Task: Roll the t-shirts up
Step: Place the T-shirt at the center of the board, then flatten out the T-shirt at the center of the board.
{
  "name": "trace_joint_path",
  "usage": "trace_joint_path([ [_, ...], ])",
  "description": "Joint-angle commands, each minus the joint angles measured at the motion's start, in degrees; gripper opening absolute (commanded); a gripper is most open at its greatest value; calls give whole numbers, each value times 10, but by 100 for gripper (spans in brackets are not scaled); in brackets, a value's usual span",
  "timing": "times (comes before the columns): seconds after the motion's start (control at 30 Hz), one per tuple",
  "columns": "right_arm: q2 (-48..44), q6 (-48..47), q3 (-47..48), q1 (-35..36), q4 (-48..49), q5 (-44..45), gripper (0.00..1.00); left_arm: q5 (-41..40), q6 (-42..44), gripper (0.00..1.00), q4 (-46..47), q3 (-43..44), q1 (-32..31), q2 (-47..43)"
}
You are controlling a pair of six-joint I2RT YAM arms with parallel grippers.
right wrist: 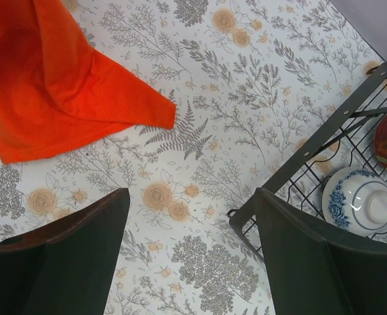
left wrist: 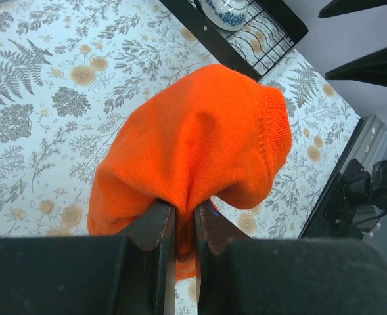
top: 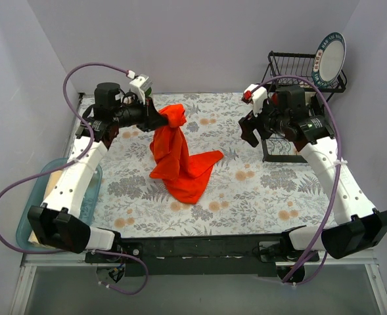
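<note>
Pale lavender-grey walls (top: 200,46) close in the scene on the far side and on both sides, plain and evenly lit, with no hard shadows. The table (top: 259,190) fills the middle of the frame under a white cloth printed with grey ferns and tan flowers. At the upper right stands a black wire rack (top: 292,65) with a patterned plate (top: 331,58) upright in it; the right wrist view shows a blue-and-white bowl (right wrist: 359,200) inside. A clear blue bin (top: 24,226) sits at the lower left edge. A black bar (top: 200,246) runs along the near edge, with grey floor (top: 200,292) below.
</note>
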Motion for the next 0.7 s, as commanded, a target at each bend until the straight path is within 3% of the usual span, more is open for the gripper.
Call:
trace_joint_path([
  [0.0, -12, -14, -2, -2, -5, -3, 84, 12, -43, 12, 53, -2, -1, 19],
  [0.03, -12, -13, -7, -2, -5, -18, 84, 3, -48, 24, 53, -2, -1, 31],
  [0.1, -9, -15, -18, -1, -9, -32, 84, -33, -73, 57, 55, -3, -2, 54],
  [0.17, 0, -35, -21, 13, -16, -40, 82, -96, -93, 64, 42, 11, 0, 61],
  [0.2, 5, -44, -21, 40, -24, -39, 82, -112, -94, 72, 35, 11, 2, 47],
  [0.33, 39, -89, -18, 151, -36, -8, 81, -192, -67, 80, -1, -2, 5, -26],
  [0.5, 85, -137, -48, 294, -7, 18, 79, -210, -40, 83, -103, -61, 6, -130],
  [0.67, 177, -73, -32, 316, 79, 35, 78, -248, -25, 83, -161, -128, 28, -230],
])
